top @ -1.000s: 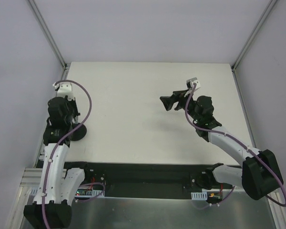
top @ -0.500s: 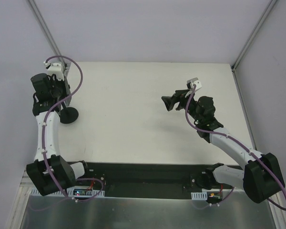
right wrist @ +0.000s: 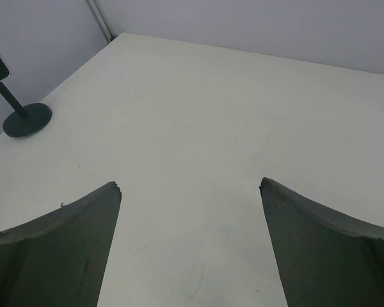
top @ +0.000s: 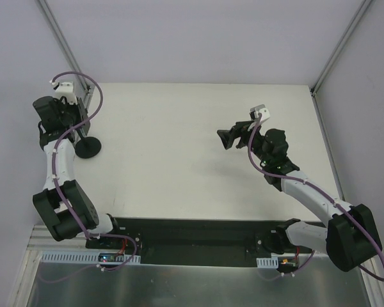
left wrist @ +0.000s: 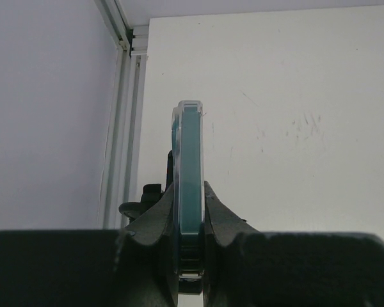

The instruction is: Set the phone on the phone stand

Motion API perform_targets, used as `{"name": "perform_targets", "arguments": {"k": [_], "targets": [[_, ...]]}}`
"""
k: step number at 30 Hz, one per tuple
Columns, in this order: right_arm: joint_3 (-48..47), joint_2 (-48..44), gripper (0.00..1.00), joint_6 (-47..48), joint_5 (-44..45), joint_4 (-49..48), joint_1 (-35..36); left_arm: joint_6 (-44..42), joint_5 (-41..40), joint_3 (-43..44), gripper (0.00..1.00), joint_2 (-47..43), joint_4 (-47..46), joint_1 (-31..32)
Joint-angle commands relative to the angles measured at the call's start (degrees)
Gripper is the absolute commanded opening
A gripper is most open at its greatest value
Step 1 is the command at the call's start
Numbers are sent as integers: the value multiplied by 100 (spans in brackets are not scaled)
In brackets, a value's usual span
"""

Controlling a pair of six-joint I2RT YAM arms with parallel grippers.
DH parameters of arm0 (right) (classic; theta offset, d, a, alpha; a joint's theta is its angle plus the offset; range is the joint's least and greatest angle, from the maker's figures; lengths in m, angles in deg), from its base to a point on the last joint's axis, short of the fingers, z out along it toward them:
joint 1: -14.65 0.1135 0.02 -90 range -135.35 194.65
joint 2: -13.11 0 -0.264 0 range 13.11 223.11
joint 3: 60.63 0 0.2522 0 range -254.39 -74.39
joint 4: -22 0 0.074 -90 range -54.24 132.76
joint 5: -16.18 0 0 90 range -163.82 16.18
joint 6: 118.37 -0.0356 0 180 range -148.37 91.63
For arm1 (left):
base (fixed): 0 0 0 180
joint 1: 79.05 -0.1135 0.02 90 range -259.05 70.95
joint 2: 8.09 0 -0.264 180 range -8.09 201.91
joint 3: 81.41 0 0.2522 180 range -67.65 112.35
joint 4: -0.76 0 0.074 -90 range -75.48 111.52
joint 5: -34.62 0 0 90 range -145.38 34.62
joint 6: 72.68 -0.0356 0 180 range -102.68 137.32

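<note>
You have the phone stand (top: 88, 148) at the far left edge of the table (top: 179, 185). The phone (left wrist: 189, 166) stands edge-on between the left gripper (left wrist: 191, 214) fingers, above the stand. The right gripper (top: 227, 137) sits right of centre, well apart.

Teal-edged phone (left wrist: 191, 166) with pale clear rim, black phone stand (right wrist: 25, 119), plain off-white table (top: 179, 147), purple cables (top: 100, 97)

L arm (top: 56, 163) stretched far left, L gripper (left wrist: 190, 214) clamped on phone (left wrist: 190, 160), R arm (top: 304, 190) fwd, R gripper (right wrist: 190, 185) spread wide
</note>
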Motion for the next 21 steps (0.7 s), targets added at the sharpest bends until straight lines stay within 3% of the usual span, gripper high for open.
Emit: {"name": "perform_targets", "arguments": {"k": [1, 10, 21], "targets": [[-192, 106, 93, 56, -48, -192, 7, -4, 996, 10, 0, -147, -1200, -389], [-227, 203, 93, 3, -162, -192, 6, -215, 1822, -376, 0, -261, -1173, -601], [-201, 133, 93, 21, -136, -192, -2, -83, 2122, -675, 0, -252, -1297, -759]]}}
